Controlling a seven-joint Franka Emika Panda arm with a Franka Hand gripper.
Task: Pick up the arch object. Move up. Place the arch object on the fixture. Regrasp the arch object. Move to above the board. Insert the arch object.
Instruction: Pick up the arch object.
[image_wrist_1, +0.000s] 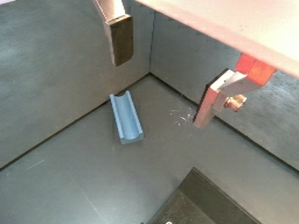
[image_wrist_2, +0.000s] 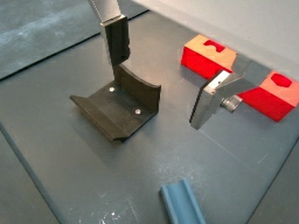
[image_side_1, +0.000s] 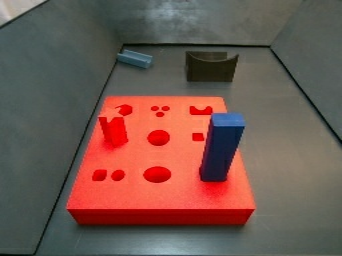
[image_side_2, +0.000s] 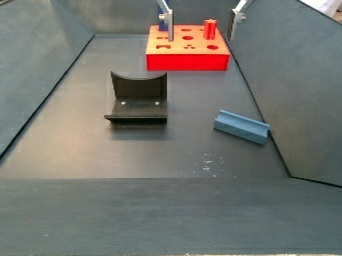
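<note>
Jaws of the gripper (image_wrist_1: 166, 77) hang apart, empty, upper frame; arch object (image_wrist_1: 128, 118) looks light, rigid — pinch its long sides.

Dark grey matte floor (image_side_2: 120, 150), flat, with faint pale scuff specks near its middle in a side view. Grey walls enclose it: a left wall (image_side_2: 34, 70) and right wall (image_side_2: 287, 70) slope outward, and a back wall (image_side_1: 174, 20) has a mottled, slightly shiny finish. Floor-wall seams show as thin dark lines. Lighting is even and soft, with weak reflections on the walls.
</note>
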